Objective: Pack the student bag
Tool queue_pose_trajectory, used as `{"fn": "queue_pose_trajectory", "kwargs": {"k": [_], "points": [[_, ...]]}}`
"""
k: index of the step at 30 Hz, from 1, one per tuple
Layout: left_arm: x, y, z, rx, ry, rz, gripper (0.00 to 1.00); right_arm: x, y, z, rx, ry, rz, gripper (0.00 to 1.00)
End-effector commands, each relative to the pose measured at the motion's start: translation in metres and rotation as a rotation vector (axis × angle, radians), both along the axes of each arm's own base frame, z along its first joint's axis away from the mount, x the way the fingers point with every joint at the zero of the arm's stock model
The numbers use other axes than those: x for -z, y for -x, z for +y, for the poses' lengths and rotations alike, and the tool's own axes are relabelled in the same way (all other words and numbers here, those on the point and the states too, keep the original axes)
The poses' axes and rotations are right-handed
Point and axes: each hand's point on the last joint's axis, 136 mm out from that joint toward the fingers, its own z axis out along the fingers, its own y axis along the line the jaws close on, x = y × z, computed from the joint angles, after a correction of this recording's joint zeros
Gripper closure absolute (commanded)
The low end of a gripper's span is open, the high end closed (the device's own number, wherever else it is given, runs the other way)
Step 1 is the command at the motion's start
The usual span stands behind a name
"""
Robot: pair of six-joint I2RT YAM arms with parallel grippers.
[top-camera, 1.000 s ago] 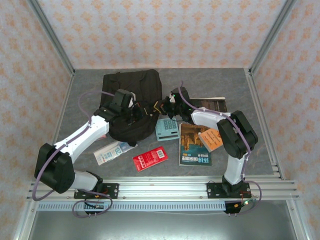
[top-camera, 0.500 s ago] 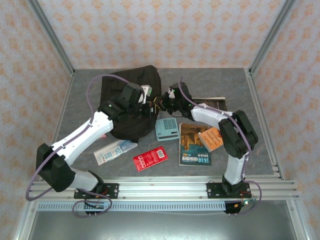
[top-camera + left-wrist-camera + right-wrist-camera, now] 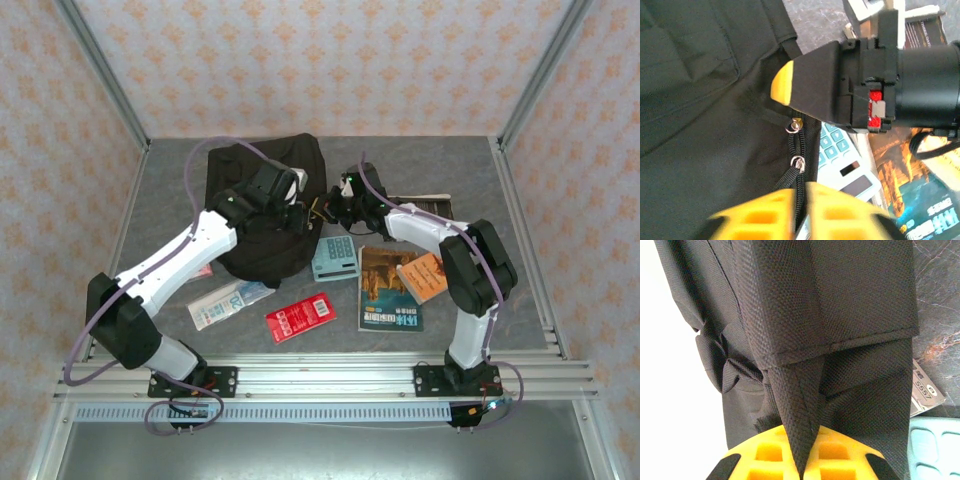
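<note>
Bag is limp cloth: right tool has a strap, left tool sits at the zipper.

The student bag lies slumped on the table, directly ahead of both tools. The right gripper is clamped tight on a fold of strap that runs from between its pads up into the bag body. The left gripper shows a narrow gap, with the zipper track running between its fingers and the zipper pulls just past the tips. It's too blurred to tell whether it is pinching or clear. My read on handling: soft, light and not stiff, so the cloth bunches and follows any pull, and the mouth won't stay open unaided. Best holds are the strap and the zipper pulls. A flat panel would likely slip.
</note>
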Motion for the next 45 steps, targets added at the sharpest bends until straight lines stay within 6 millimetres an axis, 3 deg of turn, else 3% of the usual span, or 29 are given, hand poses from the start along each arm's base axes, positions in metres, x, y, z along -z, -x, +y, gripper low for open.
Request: {"fn": "queue_pose_trajectory", "kwargs": {"k": [1, 4, 5, 10, 15, 23, 30, 38, 45], "points": [[-0.004, 0.005, 0.018, -0.235, 0.148, 0.075, 0.65, -0.031, -0.006, 0.002, -0.018, -0.046, -0.098, 1.0], [0.004, 0.004, 0.02, -0.302, 0.241, 0.113, 0.42, -0.031, -0.007, 0.005, -0.018, -0.067, -0.092, 1.0], [0.01, 0.003, 0.025, -0.329, 0.251, 0.136, 0.39, -0.034, -0.007, 0.005, -0.016, -0.076, -0.095, 1.0], [0.036, -0.007, 0.032, -0.43, 0.494, 0.246, 0.38, -0.038, -0.005, 0.008, -0.022, -0.105, -0.101, 1.0], [0.044, -0.014, 0.014, -0.417, 0.624, 0.305, 0.36, -0.04, -0.004, 0.009, -0.026, -0.12, -0.104, 1.0], [0.055, -0.023, 0.001, -0.43, 0.732, 0.346, 0.3, -0.043, -0.004, 0.015, -0.035, -0.143, -0.1, 1.0], [0.049, -0.033, -0.002, -0.382, 0.705, 0.298, 0.4, -0.043, -0.005, 0.019, -0.037, -0.146, -0.101, 1.0], [0.049, -0.039, -0.003, -0.382, 0.723, 0.283, 0.65, -0.042, -0.005, 0.02, -0.034, -0.153, -0.099, 1.0], [0.039, -0.04, -0.001, -0.375, 0.711, 0.255, 0.79, -0.038, -0.004, 0.018, -0.031, -0.138, -0.099, 1.0]]}}
